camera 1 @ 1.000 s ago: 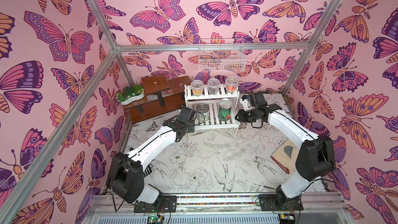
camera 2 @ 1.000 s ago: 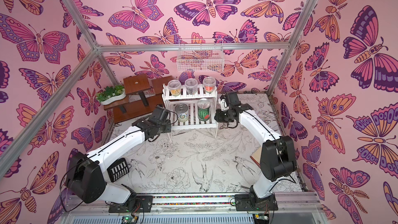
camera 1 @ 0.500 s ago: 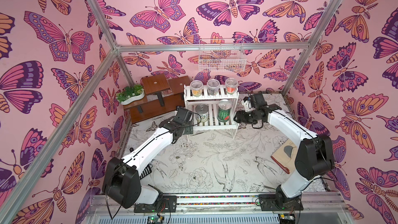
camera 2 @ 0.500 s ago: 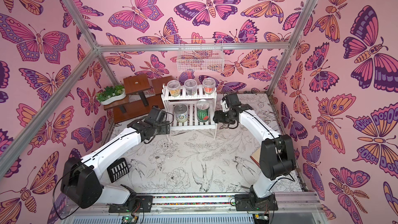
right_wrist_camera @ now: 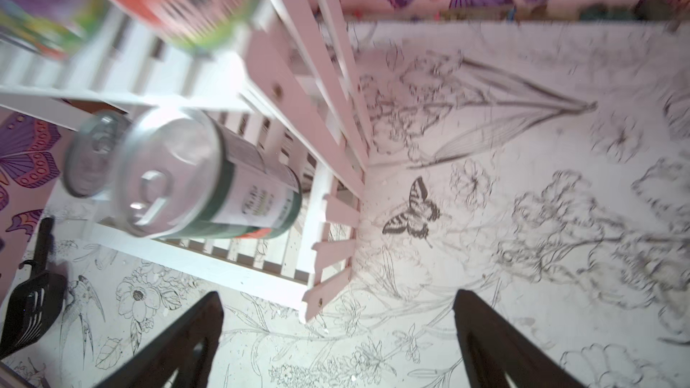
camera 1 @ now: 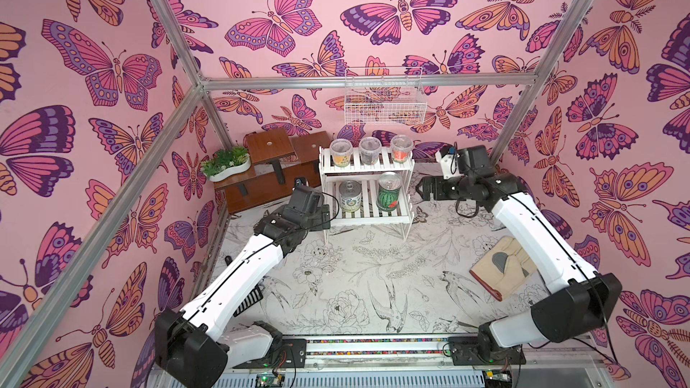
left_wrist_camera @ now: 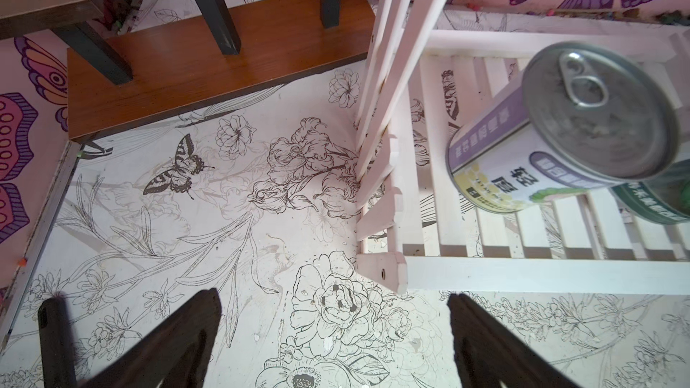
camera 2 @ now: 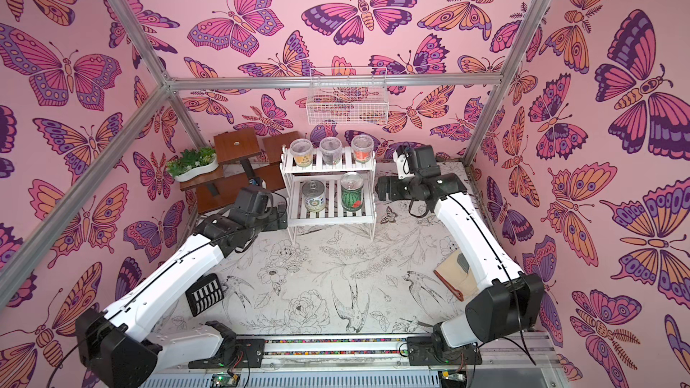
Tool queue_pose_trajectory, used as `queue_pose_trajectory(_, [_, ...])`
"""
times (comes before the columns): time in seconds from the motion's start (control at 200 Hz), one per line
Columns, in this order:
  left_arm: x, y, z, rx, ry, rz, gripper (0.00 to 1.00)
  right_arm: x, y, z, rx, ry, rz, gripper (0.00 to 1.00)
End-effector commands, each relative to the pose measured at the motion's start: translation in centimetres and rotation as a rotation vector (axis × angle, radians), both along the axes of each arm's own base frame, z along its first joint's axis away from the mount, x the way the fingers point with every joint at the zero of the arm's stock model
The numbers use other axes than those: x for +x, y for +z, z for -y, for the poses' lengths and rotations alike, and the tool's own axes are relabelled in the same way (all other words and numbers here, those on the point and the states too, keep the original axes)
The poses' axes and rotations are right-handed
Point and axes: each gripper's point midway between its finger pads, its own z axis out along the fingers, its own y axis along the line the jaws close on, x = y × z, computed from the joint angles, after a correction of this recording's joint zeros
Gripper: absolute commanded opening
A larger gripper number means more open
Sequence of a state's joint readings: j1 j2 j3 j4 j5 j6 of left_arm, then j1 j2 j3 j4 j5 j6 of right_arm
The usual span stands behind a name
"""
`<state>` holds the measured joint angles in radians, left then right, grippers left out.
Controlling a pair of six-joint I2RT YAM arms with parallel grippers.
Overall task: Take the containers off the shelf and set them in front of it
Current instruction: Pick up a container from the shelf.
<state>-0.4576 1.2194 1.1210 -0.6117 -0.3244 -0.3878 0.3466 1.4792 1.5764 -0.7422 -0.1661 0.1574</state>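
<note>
The white shelf (camera 1: 367,219) stands at the back of the floor. Its upper tier carries three clear cups: yellow (camera 1: 340,153), dark (camera 1: 369,151) and orange-red (camera 1: 400,148). On the lower tier stand the white-green can (camera 1: 350,196) and the watermelon can (camera 1: 389,192). My left gripper (camera 1: 325,214) hovers at the shelf's left side, open and empty, in the left wrist view (left_wrist_camera: 336,330) near the shelf's front corner (left_wrist_camera: 384,274) and the white-green can (left_wrist_camera: 560,136). My right gripper (camera 1: 421,192) is at the shelf's right side, open and empty (right_wrist_camera: 336,330), with the watermelon can (right_wrist_camera: 209,181) close by.
A brown stepped stand (camera 1: 276,169) with a white planter (camera 1: 226,167) is left of the shelf. A white wire basket (camera 1: 384,97) hangs on the back wall. A black slotted scoop (camera 2: 204,294) lies front left, a beige mitt (camera 1: 500,266) front right.
Both grippers have gone from nearly shut to wide open. The left gripper has drawn back a little to the left of the shelf. All containers stay in place.
</note>
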Motion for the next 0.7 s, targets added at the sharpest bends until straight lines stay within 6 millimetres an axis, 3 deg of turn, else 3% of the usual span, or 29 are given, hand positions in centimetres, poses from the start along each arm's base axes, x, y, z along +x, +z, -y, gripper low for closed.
queue_pose_trajectory(0.0, [-0.2, -0.7, 0.0, -0.022, -0.058, -0.012, 1.00, 0.4, 3.1, -0.5, -0.009, 0.068, 0.074, 0.99])
queue_pose_trajectory(0.105, [-0.2, -0.8, 0.1, -0.083, -0.090, -0.012, 1.00, 1.6, 5.8, -1.5, 0.001, 0.113, 0.134, 0.99])
queue_pose_trajectory(0.13, [-0.2, -0.8, 0.2, -0.097, -0.100, -0.011, 1.00, 2.5, 5.2, -1.9, -0.008, 0.120, 0.120, 0.99])
queue_pose_trajectory(0.356, [-0.3, -0.7, 0.2, -0.146, -0.142, -0.005, 1.00, 5.1, 6.2, -3.2, -0.018, 0.164, 0.146, 0.99])
queue_pose_trajectory(0.696, [-0.6, -0.9, 0.1, -0.171, -0.150, 0.001, 1.00, 6.6, 6.4, -4.9, 0.013, 0.197, 0.161, 0.99])
